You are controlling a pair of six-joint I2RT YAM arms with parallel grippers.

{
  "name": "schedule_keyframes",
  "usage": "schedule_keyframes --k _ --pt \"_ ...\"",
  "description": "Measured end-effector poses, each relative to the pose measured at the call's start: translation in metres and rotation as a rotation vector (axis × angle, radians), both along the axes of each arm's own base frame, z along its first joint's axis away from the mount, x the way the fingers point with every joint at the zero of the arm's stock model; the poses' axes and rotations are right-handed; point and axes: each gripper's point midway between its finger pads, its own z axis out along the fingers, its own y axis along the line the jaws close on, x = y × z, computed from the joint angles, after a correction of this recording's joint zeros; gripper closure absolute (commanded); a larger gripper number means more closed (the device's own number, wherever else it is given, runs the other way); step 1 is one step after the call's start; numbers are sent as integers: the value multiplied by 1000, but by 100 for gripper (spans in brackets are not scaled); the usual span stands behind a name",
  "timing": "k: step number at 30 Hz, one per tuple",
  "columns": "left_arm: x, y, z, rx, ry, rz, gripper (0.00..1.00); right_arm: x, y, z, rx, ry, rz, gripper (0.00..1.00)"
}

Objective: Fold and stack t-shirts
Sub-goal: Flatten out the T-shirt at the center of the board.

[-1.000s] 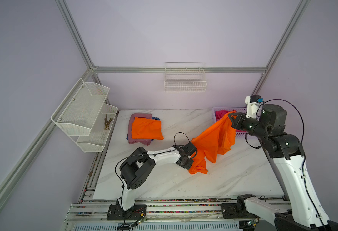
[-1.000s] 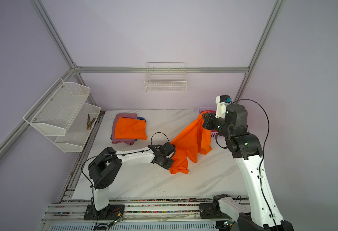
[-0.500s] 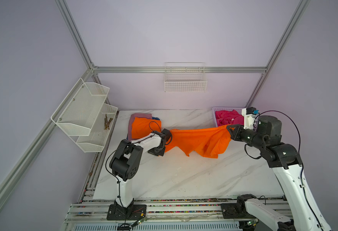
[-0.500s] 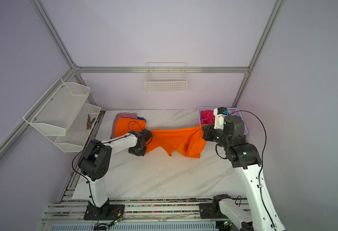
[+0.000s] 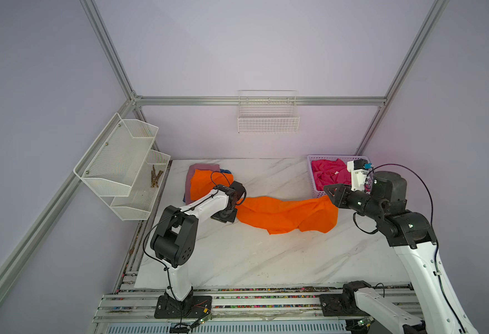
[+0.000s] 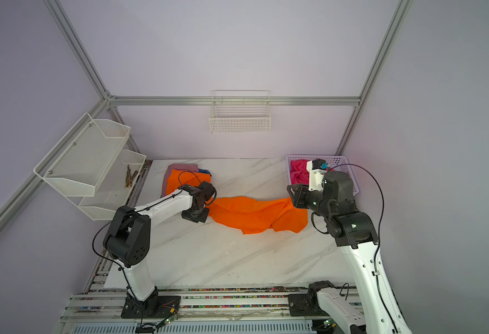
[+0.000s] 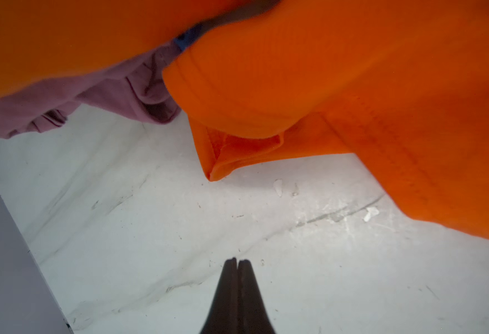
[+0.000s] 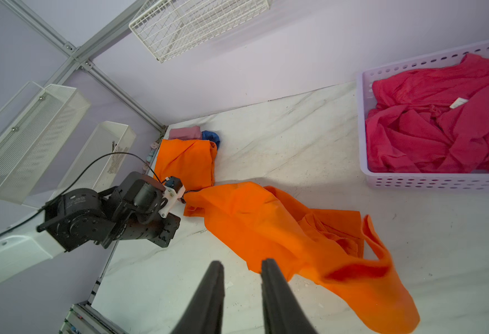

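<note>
A bright orange t-shirt (image 5: 286,214) (image 6: 255,214) lies crumpled in a long band across the middle of the table. My left gripper (image 7: 237,261) is shut at its left end, over bare table, with no cloth between the fingertips; orange cloth hangs close above it. My right gripper (image 8: 242,261) (image 5: 328,193) is open at the shirt's right end, the cloth (image 8: 281,231) loose beside one finger. At the back left is a stack (image 5: 205,182): a folded orange t-shirt on mauve-pink (image 8: 184,133) and blue (image 8: 210,136) ones. A hot pink t-shirt (image 8: 440,121) fills the basket.
The lavender basket (image 5: 309,162) stands at the back right corner, just behind my right gripper. White wire shelves (image 5: 122,162) hang on the left wall beside the stack, and a wire basket (image 5: 268,115) hangs on the back wall. The table's front half is bare marble (image 5: 252,260).
The left gripper swept left to beside the stack, stretching the orange t-shirt out. The right gripper came down and opened, letting go, and the shirt dropped onto the table.
</note>
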Motion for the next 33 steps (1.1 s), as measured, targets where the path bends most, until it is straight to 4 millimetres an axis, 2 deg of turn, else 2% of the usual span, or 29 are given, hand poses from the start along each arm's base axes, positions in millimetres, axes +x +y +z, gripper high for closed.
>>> schedule_keyframes --k 2,3,4,7,10,12,15,17,21,25,28,33 --pt "4 -12 17 -22 -48 -17 100 -1 3 1 3 -4 17 44" --pt "6 -18 30 -34 -83 -27 92 -1 3 1 6 -5 20 44" --pt "7 -22 41 -44 -111 -32 88 -1 3 2 4 -7 22 44" --pt "8 -27 83 -79 -217 -37 88 -2 3 2 -2 -12 27 44" --pt "6 -17 108 -76 -282 -11 94 -1 4 -1 -6 -12 30 44" --pt "4 -12 111 -70 -286 10 100 1 4 -11 -10 0 31 45" --pt "0 -18 103 -85 -258 0 100 6 5 -40 -23 49 34 45" --pt "-2 -36 98 -117 -244 -46 100 8 4 -67 -40 101 35 45" --pt "-13 -104 80 -198 -220 -224 100 9 1 -107 -78 187 21 45" --pt "-34 -159 44 -248 -145 -375 100 13 -11 -123 -123 192 -38 43" --pt "-50 -175 20 -276 -85 -423 100 14 -21 -134 -148 183 -97 43" --pt "-60 -175 -14 -264 -17 -420 100 12 -35 -146 -182 190 -171 42"
